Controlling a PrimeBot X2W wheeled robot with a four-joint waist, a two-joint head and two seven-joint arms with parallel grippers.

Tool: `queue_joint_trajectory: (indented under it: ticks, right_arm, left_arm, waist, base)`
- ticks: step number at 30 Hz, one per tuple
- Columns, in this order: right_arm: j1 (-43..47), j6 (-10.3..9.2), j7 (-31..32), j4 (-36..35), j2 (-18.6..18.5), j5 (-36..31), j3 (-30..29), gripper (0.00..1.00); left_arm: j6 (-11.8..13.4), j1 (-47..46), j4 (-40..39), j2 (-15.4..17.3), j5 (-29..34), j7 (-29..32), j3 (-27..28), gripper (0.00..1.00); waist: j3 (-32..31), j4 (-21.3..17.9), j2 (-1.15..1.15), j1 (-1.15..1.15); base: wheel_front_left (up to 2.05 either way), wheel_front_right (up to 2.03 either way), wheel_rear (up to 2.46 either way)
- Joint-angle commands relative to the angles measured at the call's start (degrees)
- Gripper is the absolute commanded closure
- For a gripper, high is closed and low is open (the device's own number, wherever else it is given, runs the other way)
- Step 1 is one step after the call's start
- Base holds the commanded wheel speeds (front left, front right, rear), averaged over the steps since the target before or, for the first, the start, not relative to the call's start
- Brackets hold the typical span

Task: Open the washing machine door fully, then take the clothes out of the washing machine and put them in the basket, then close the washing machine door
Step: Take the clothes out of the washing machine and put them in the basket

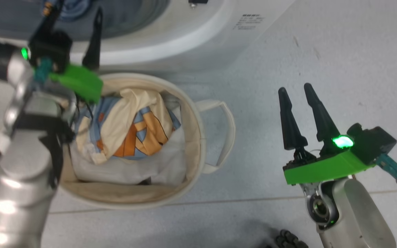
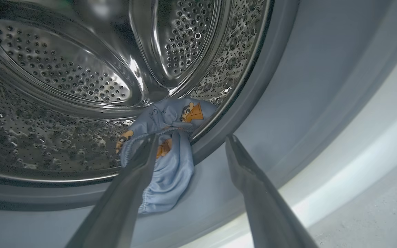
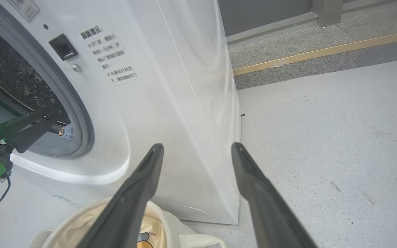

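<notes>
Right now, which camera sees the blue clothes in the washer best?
Left wrist view: the blue garment hangs over the drum's lip, close and sharp. Head view shows a blurry blue bit; right wrist view, a tiny scrap.

- I see a pale grey floor (image 1: 322, 51), scuffed in places.
- A brass strip (image 3: 322, 52) edges a speckled stone step (image 3: 288, 39).
- A patterned cloth lies crumpled.

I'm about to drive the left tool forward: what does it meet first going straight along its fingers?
Most likely the blue printed garment draped over the drum lip, right at the fingertips of the open left tool, though depth is unclear. Beyond it, the perforated drum.
</notes>
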Motion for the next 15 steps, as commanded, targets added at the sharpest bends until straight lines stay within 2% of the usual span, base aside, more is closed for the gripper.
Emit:
queue_joint_trajectory:
  ticks: [1, 4, 7, 15]
  right_arm:
    - [-0.17, 0.03, -0.70, -1.98, -0.04, 0.28, 0.98, 0.00]
    - [-0.86, 0.03, -0.70, -2.25, -0.04, 0.58, 0.99, 0.00]
    - [-1.23, 0.03, -0.70, -2.89, -0.04, 1.11, 0.84, 0.00]
    - [-1.29, 0.03, -0.70, -3.00, -0.04, 0.92, 1.15, 0.00]
  left_arm:
    - [-0.76, -3.13, 0.00, 2.36, 0.47, 0.84, 1.09, 0.00]
    - [-2.41, -7.50, 4.45, 3.68, 1.76, 2.49, -0.32, 0.00]
    - [-2.99, -11.20, 8.71, 4.41, 2.55, 4.28, -1.05, 0.00]
    - [-0.05, -18.86, 19.37, 5.38, 4.04, 7.35, -1.07, 0.00]
  waist:
    - [2.58, -0.88, 0.00, -0.01]
    - [3.19, -1.38, 0.00, -0.01]
    - [3.58, -1.97, 0.00, -0.01]
    - [4.62, -2.63, 0.00, -0.01]
  base:
    - [0.00, 0.00, 0.00]
    - [0.00, 0.00, 0.00]
    - [0.00, 0.00, 0.00]
    - [0.00, 0.00, 0.00]
